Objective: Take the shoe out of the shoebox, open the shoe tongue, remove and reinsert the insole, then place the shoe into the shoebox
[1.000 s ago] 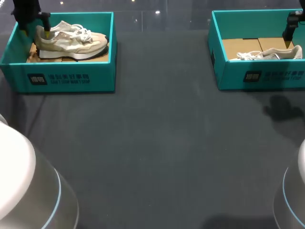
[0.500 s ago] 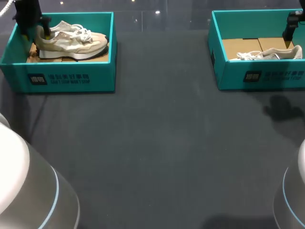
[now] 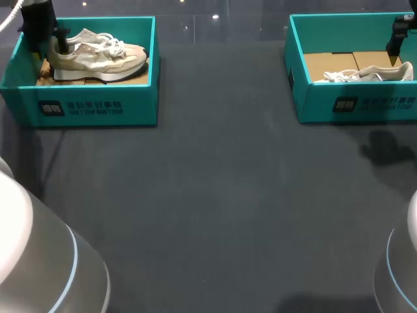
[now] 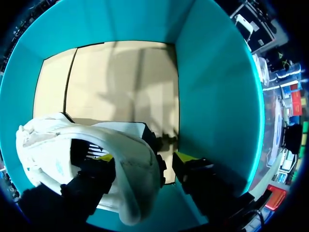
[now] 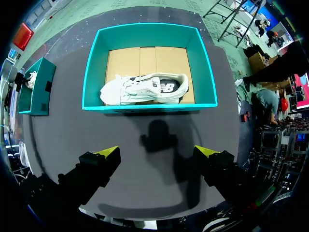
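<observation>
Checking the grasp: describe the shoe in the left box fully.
The shoe is a cream sneaker with white laces and a pale sole, upright on the cardboard floor of the left box, toe toward the robot's right. The left gripper straddles its heel: one finger inside the collar, the other outside with a gap.

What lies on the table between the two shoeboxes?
Nothing. In the head view, the dark table is bare from the left shoebox to the right shoebox.

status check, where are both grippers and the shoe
Left gripper open, fingers straddling heel of cream fabric sneaker. Sneaker inside left teal cardboard shoebox. Right gripper open, empty, above table. Shoebox wall close beside outer finger.
</observation>
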Controlling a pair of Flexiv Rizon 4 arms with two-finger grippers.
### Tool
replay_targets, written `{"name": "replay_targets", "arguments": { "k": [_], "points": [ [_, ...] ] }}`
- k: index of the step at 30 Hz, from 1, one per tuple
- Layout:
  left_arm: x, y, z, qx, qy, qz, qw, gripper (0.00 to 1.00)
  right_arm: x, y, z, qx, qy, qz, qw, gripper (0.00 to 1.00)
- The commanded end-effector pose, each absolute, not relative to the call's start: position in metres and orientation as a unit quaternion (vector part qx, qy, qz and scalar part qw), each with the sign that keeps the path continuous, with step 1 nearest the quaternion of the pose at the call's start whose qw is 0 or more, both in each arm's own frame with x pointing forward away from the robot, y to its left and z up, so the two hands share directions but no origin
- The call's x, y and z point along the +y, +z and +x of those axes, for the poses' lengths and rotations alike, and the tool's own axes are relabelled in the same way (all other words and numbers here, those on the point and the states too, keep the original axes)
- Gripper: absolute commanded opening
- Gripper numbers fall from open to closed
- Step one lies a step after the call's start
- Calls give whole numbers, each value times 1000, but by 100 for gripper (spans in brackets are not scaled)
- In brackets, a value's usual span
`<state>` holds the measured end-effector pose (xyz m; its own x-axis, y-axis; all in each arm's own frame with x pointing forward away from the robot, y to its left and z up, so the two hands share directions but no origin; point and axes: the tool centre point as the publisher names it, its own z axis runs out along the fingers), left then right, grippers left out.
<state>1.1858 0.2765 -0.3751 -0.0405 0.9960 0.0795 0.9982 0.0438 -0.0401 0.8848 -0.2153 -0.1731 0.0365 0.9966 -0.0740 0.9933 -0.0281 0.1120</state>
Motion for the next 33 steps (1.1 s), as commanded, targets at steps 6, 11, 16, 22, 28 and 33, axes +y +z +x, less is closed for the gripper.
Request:
{"name": "replay_targets", "arguments": {
  "k": [6, 11, 16, 22, 28, 33],
  "points": [
    [279, -378, 1187, -725, -5, -688, 37, 68, -215, -173, 885, 693, 12, 717, 66, 100],
    [279, -372, 1186, -724, -6, -689, 27, 67, -215, -173, 885, 693, 12, 717, 66, 100],
    [280, -371, 1185, -727, -2, -686, 20, 63, -215, -173, 885, 693, 12, 717, 66, 100],
    [280, -376, 1186, -728, 2, -686, 20, 61, -215, -173, 885, 693, 12, 717, 66, 100],
    [276, -380, 1186, -720, -6, -694, 29, 47, -215, -173, 885, 693, 12, 717, 66, 100],
    [275, -378, 1187, -718, -12, -695, 30, 13, -215, -173, 885, 693, 12, 717, 66, 100]
  ]
}}
